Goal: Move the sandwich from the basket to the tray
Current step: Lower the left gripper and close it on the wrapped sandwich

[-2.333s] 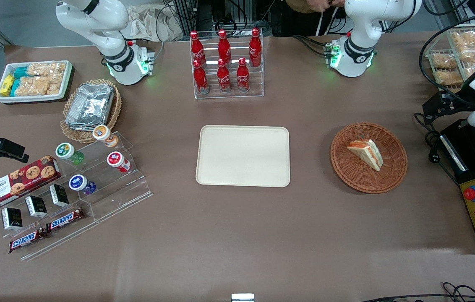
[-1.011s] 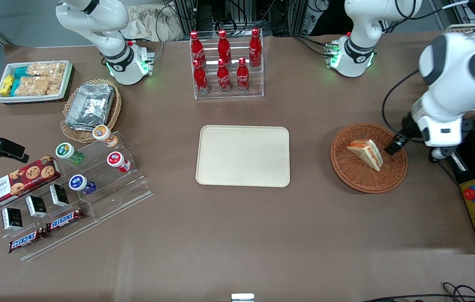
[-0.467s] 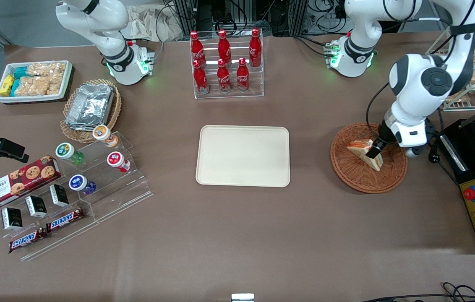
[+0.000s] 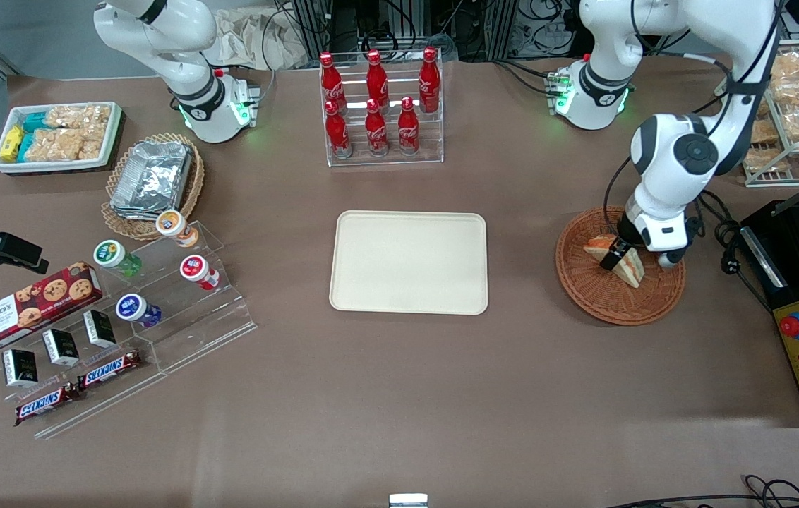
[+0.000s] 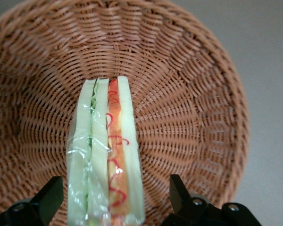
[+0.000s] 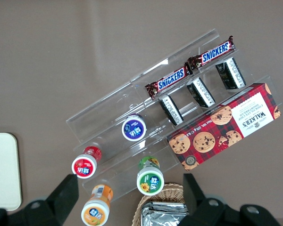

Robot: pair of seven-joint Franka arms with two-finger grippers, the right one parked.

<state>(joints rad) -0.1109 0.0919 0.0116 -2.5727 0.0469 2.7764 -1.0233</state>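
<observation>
Gripper [image 5: 111,197] spread apart straddling the film-wrapped sandwich [image 5: 106,150] lying in the wicker basket [image 5: 188,94]; looks light, soft, slippery wrap, so pinch gently across the bread faces mid-wedge.

You see six cola bottles [image 4: 378,106] in a clear rack, farther from the front camera. Toward the parked arm's end, a white bin [image 4: 57,137] holds snack packets, and foil containers [image 4: 152,178] sit in a tan basket [image 4: 117,220]. Nearer, a cookie box [image 4: 32,305] lies beside two Snickers bars [image 4: 78,386].
</observation>
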